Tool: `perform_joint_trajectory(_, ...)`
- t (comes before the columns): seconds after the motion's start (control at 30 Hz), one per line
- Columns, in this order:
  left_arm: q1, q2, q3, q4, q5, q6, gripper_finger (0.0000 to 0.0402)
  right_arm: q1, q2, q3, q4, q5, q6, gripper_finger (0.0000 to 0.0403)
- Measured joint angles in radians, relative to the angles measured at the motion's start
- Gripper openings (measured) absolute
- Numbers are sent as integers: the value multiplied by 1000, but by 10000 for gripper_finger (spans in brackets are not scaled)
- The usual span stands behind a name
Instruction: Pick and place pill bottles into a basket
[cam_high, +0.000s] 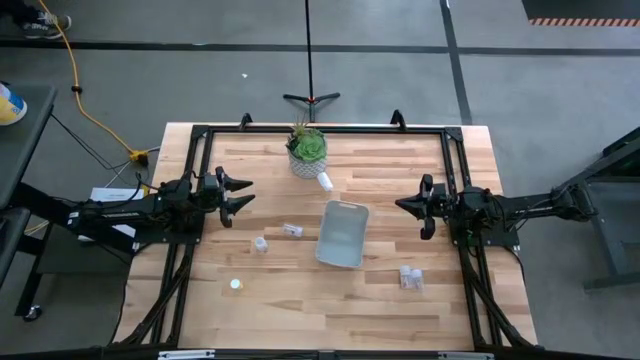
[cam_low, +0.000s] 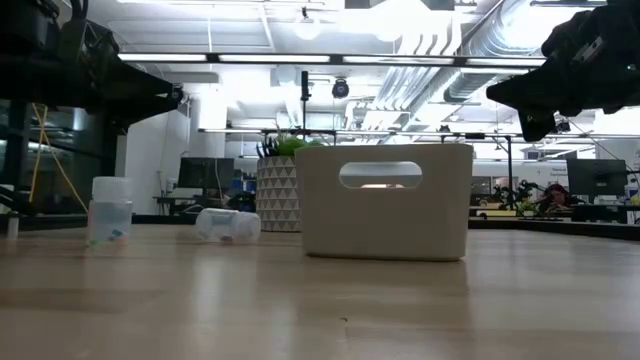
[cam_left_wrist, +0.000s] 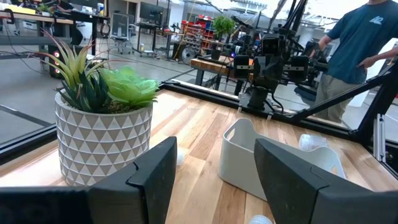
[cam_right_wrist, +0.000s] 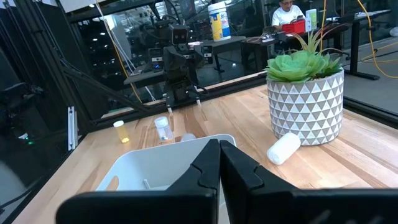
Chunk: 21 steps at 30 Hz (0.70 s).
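The pale basket (cam_high: 342, 233) stands at the table's middle and also shows in the low view (cam_low: 385, 200). Several small pill bottles rest on the wood. One (cam_high: 325, 181) lies beside the plant pot. One lies left of the basket (cam_high: 292, 230). One stands upright (cam_high: 261, 244). A yellowish one (cam_high: 236, 285) is nearer the front, and two (cam_high: 410, 277) sit right of the basket. My left gripper (cam_high: 240, 193) hovers open at the left (cam_left_wrist: 214, 162). My right gripper (cam_high: 405, 205) hovers shut, right of the basket (cam_right_wrist: 219, 155). Neither touches anything.
A green plant in a white patterned pot (cam_high: 307, 150) stands at the far middle of the table. A black frame (cam_high: 320, 128) runs along the table's far edge and sides. A person (cam_left_wrist: 360, 50) stands beyond the table's right side.
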<state>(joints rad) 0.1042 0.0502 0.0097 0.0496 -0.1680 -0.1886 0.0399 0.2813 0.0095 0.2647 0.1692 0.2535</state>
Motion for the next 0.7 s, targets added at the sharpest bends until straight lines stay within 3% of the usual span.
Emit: perform_joint_trajectory(0.7,0,0,0,1,-36,-55,250,0,0,0,-14,27,36,0)
